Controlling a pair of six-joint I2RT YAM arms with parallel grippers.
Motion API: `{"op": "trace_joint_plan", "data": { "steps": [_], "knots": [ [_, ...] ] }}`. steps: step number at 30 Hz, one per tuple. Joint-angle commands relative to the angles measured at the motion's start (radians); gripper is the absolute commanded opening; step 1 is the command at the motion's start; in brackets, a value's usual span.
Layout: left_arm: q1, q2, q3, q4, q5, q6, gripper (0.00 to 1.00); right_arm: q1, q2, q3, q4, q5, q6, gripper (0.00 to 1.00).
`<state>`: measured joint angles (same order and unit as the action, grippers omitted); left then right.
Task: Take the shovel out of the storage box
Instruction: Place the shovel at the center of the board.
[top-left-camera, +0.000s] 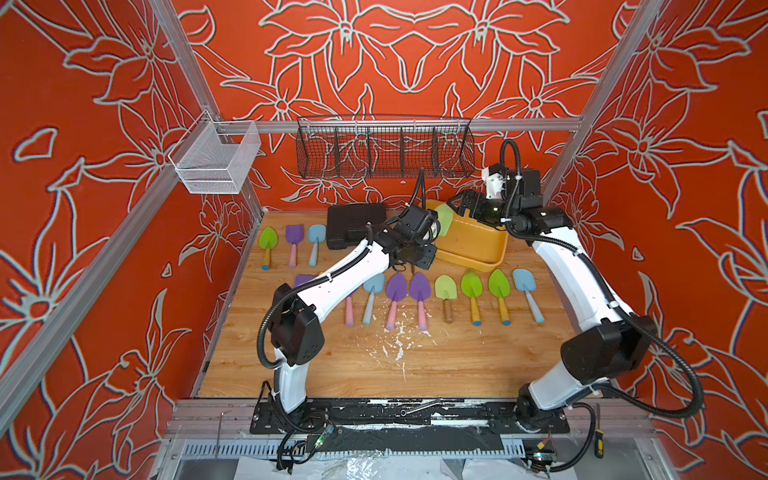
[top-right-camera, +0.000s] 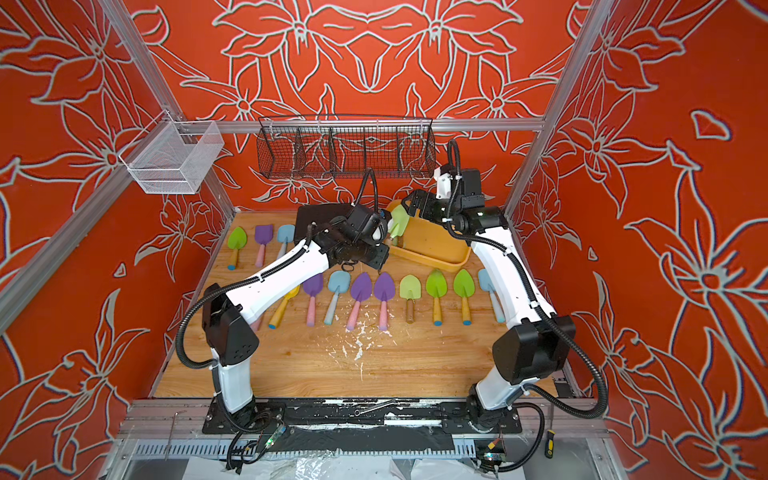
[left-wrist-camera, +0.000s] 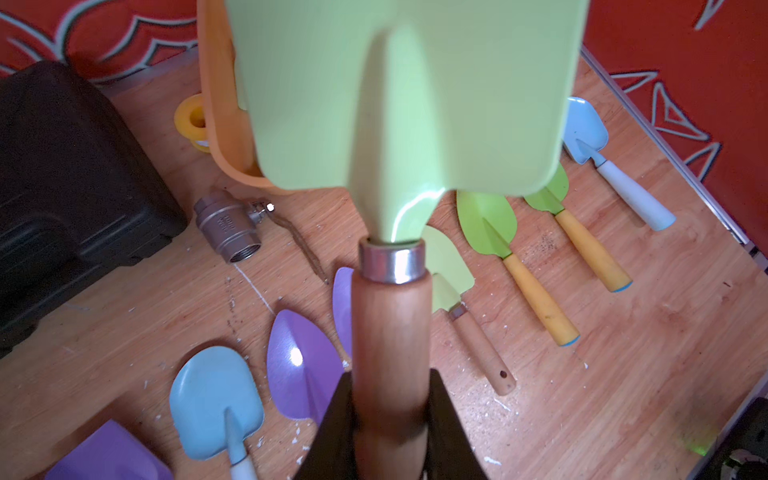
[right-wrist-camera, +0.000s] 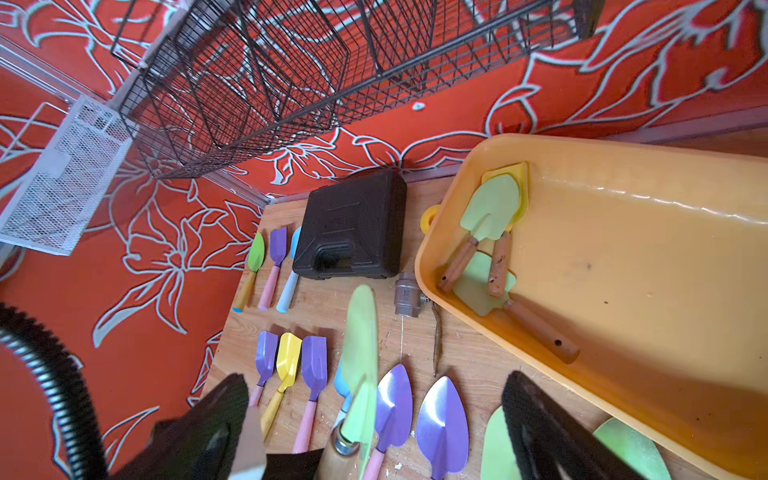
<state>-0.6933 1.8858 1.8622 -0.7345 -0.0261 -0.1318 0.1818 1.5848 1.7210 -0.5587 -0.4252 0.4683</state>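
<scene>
Tool case (top-left-camera: 353, 224): black moulded plastic, ribbed, rectangular.
Left gripper (left-wrist-camera: 388, 419): black jaws pinched on the round wooden handle.
Shovel (left-wrist-camera: 407, 104): glossy pale-green squarish blade, steel collar; held up over the left end of the tub.
Storage box (right-wrist-camera: 623, 270): smooth yellow-orange tub, rounded corners.
Right gripper (right-wrist-camera: 376, 376): jaws spread wide, empty.

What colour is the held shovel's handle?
Brown wood; the shovel handle shows best in the left wrist view.
</scene>
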Motion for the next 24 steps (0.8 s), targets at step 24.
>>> {"op": "trace_joint_plan", "data": {
  "steps": [24],
  "knots": [
    [0.559, -0.638, -0.661, -0.167, -0.148, 0.086, 0.0, -0.058, -0.153, -0.187, 0.003, 0.027, -0.135, 0.97]
  ]
}}
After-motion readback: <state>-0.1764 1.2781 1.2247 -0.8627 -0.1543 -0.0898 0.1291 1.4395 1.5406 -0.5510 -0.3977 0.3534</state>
